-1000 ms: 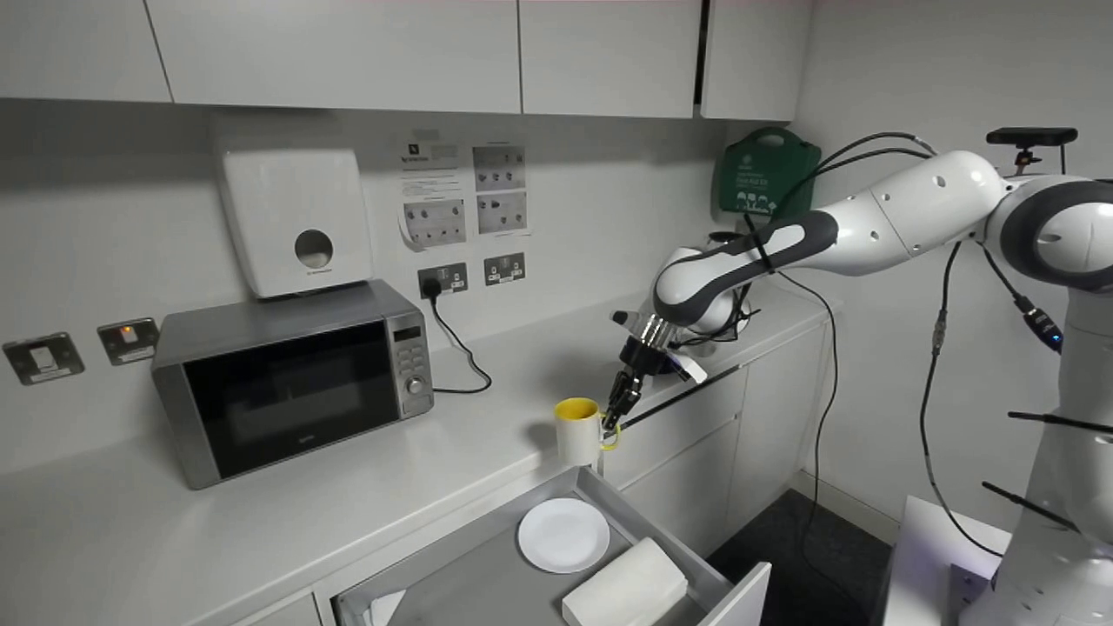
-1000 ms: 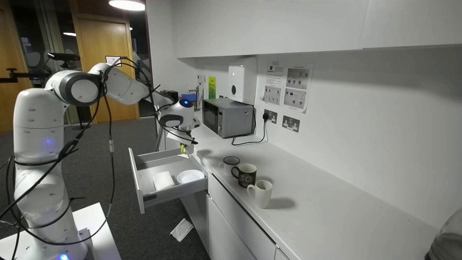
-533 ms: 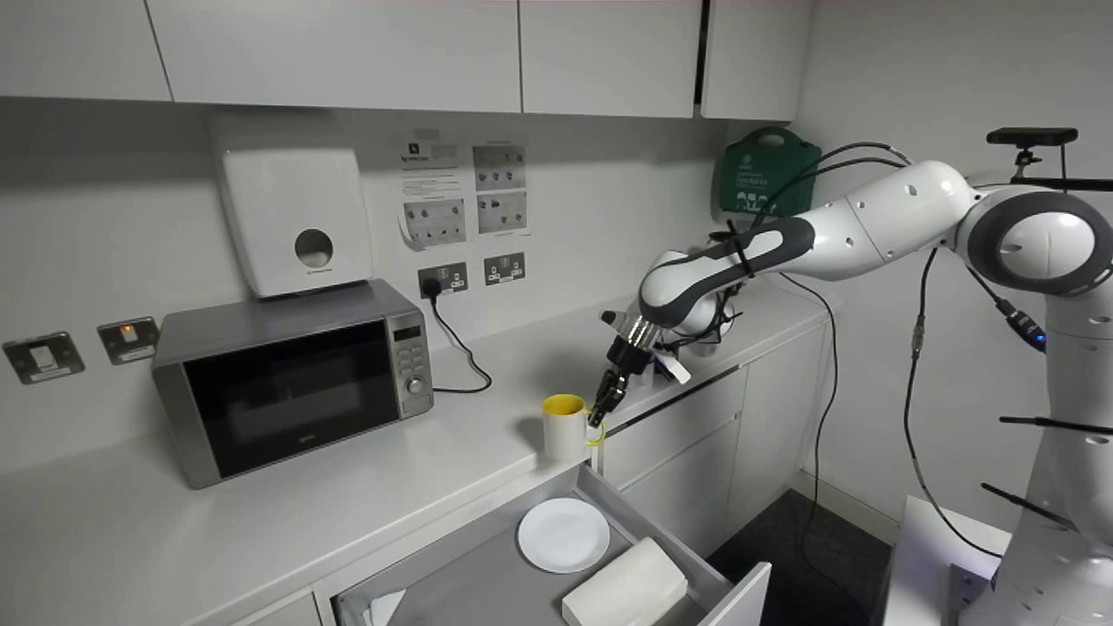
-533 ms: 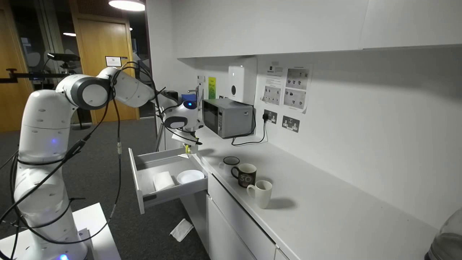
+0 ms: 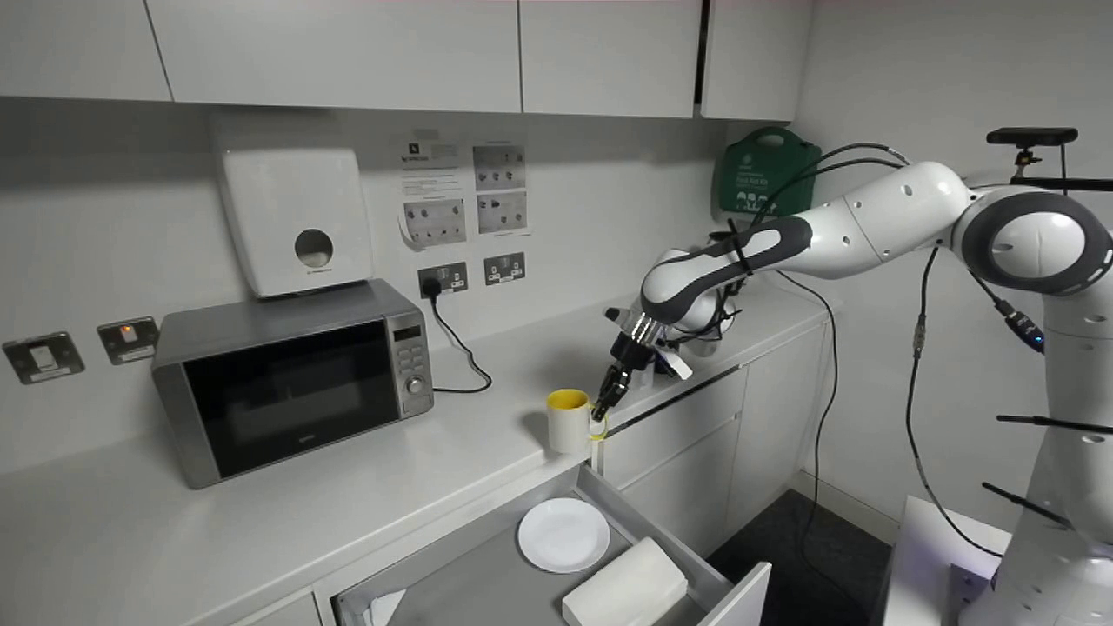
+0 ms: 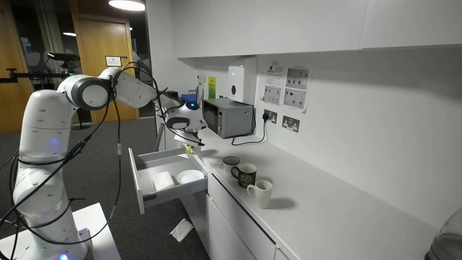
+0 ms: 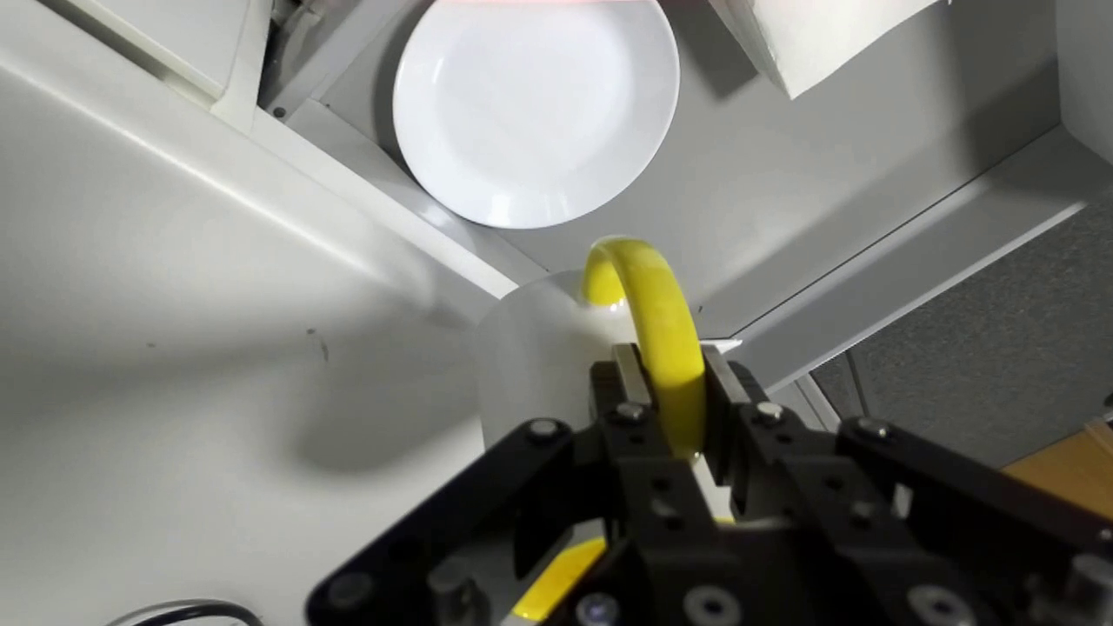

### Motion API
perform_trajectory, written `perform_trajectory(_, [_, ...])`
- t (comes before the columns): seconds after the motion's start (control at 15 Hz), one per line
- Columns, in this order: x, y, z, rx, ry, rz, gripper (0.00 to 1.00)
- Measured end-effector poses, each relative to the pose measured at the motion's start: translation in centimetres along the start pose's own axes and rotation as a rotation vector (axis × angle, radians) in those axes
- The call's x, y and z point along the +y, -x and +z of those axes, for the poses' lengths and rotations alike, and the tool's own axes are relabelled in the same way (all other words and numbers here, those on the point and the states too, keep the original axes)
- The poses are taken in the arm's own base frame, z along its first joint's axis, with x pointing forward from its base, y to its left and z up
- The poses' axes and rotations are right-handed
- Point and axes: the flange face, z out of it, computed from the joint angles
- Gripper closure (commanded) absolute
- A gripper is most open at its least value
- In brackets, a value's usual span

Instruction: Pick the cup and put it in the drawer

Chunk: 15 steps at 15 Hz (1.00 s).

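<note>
Compared with one second ago, the cup (image 5: pixel 568 428) and the gripper (image 7: pixel 676 372) are a little more toward the microwave (image 5: pixel 296 382). Nearest to me, the drawer (image 5: pixel 478 569) is pulled out, and in it lie one white plate (image 5: pixel 563 535) and, just beside it, one white bundle (image 5: pixel 626 587). Right behind the drawer's back corner, at the edge of the counter (image 5: pixel 348 494), is the cup, about upright, white outside and yellow inside; if its base touches the counter, I cannot tell. Both fingers (image 7: pixel 724 376) are pinching its yellow handle (image 7: pixel 648 287), one from each side. Farther back stands the microwave, and on the wall above it is a white dispenser (image 5: pixel 296 217). Farther along the counter, in an exterior view, three other cups are standing near together: the dark cup (image 6: pixel 246 176) is between the white cup (image 6: pixel 263 194) and the dark-rimmed cup (image 6: pixel 230 167).
</note>
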Motion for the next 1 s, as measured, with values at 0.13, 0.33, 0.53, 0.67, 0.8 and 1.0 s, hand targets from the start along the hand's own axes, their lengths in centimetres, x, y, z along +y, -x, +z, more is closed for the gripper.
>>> perform_trajectory(0.13, [0.26, 0.06, -0.43, 0.003, 0.002, 0.004, 0.82])
perform_trajectory(0.33, [0.37, 0.09, -0.56, 0.004, 0.003, 0.006, 0.82])
perform_trajectory(0.53, [0.32, 0.07, -0.54, 0.004, 0.003, 0.005, 0.82])
perform_trajectory(0.67, [0.31, 0.07, -0.54, 0.004, 0.003, 0.005, 0.82])
perform_trajectory(0.8, [0.31, 0.06, -0.54, 0.004, 0.003, 0.005, 0.82])
perform_trajectory(1.0, [0.3, 0.06, -0.53, 0.004, 0.003, 0.005, 0.82])
